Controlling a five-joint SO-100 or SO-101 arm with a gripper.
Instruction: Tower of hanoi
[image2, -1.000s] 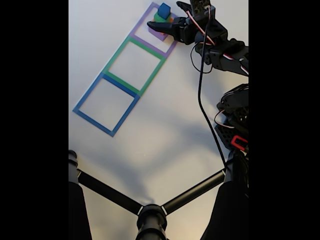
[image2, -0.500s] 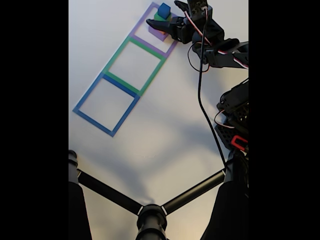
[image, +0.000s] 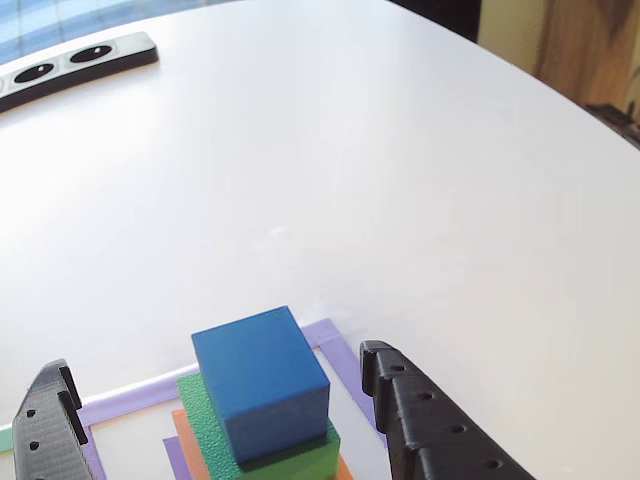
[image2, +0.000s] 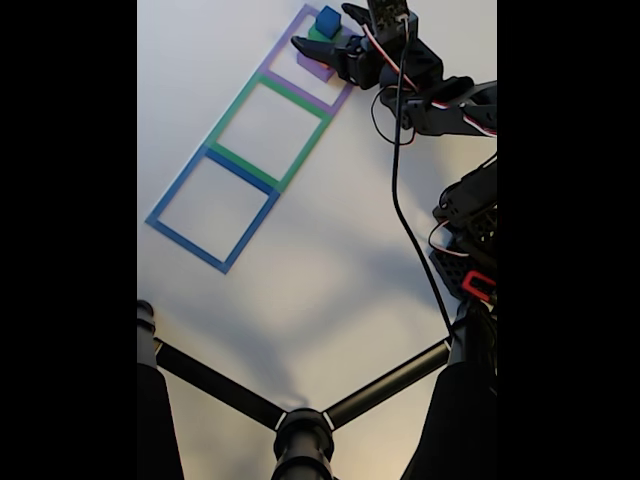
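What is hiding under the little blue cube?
The blue cube sits on a wider green block. Under that, thin orange and purple edges peek out. The blocks above hide the rest of those two, so their shapes stay unclear.

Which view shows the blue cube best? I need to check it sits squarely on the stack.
The other view: the blue cube is close, sitting turned slightly on the green block, between the open jaws. In the fixed view the cube is tiny and far.

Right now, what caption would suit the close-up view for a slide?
Open pincer straddling a blue cube stacked on green and orange blocks inside a purple frame.
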